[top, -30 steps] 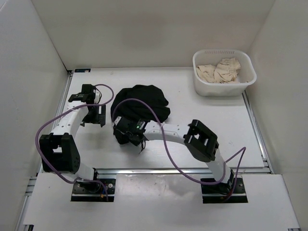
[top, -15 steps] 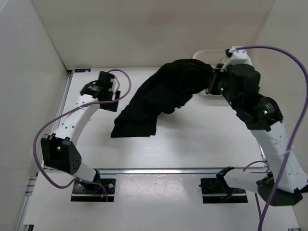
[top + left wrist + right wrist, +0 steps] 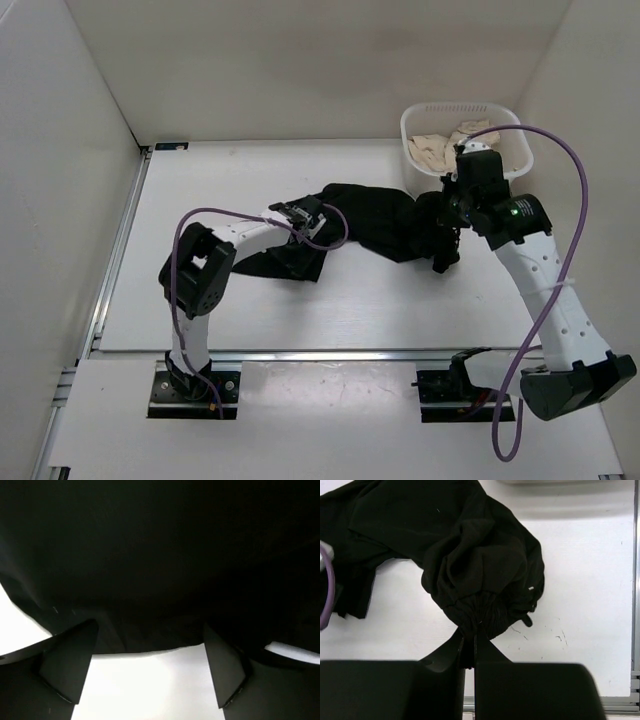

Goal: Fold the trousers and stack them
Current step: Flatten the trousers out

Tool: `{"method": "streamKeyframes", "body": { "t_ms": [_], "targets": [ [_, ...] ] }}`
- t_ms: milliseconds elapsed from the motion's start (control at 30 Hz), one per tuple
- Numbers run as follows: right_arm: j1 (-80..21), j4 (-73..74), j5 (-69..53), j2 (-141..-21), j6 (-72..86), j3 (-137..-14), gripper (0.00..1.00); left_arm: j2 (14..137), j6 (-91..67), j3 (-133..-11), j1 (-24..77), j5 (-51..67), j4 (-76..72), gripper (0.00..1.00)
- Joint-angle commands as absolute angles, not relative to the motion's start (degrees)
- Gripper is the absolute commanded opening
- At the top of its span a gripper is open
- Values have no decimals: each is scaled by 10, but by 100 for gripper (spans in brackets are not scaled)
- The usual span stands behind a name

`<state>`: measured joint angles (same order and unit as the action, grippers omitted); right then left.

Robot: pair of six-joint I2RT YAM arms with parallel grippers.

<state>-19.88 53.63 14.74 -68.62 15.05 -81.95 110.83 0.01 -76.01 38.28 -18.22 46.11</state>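
One end of the trousers sat pinched in your right gripper, left gripper spread wide; flattening them looked due next.

White table, plain white walls on three sides, even light.

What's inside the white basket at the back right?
Crumpled beige cloth lies in the basket. The right arm hides part of the inside, so anything there cannot be seen.
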Motion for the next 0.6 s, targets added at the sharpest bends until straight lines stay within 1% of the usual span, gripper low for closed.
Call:
{"method": "streamKeyframes", "body": {
  "t_ms": [0, 33, 100, 133, 233, 300, 367, 400, 467, 500, 567],
  "targets": [
    [-196, 526, 141, -662, 155, -835, 0, 1141, 0, -798, 369, -226, 390, 96],
    [-196, 526, 141, -662, 149, -835, 0, 1155, 0, -804, 369, -226, 390, 66],
    [-190, 532, 147, -662, 149, -835, 0, 1155, 0, -804, 356, -226, 390, 24],
    [-190, 532, 147, -662, 143, -841, 0, 1155, 0, -804, 349, -226, 390, 14],
    [-185, 532, 157, -676, 117, -870, 0, 1118, 0, -763, 302, -254, 390, 14],
    [-173, 532, 157, -693, 104, -902, 0, 1087, 0, -750, 236, -268, 396, 14],
    [-166, 544, 171, -725, 84, -942, 0, 1027, 0, -758, 181, -268, 403, 14],
    [-153, 551, 171, -738, 79, -987, 0, 1008, 0, -778, 127, -263, 412, 14],
    [-130, 569, 191, -773, 79, -1033, 0, 964, 0, -796, 80, -263, 419, 14],
    [-122, 570, 211, -783, 79, -1068, 0, 954, 0, -802, 43, -281, 425, 14],
    [-101, 584, 218, -809, 87, -1095, 0, 932, 0, -802, 12, -297, 432, 14]
  ]
}}
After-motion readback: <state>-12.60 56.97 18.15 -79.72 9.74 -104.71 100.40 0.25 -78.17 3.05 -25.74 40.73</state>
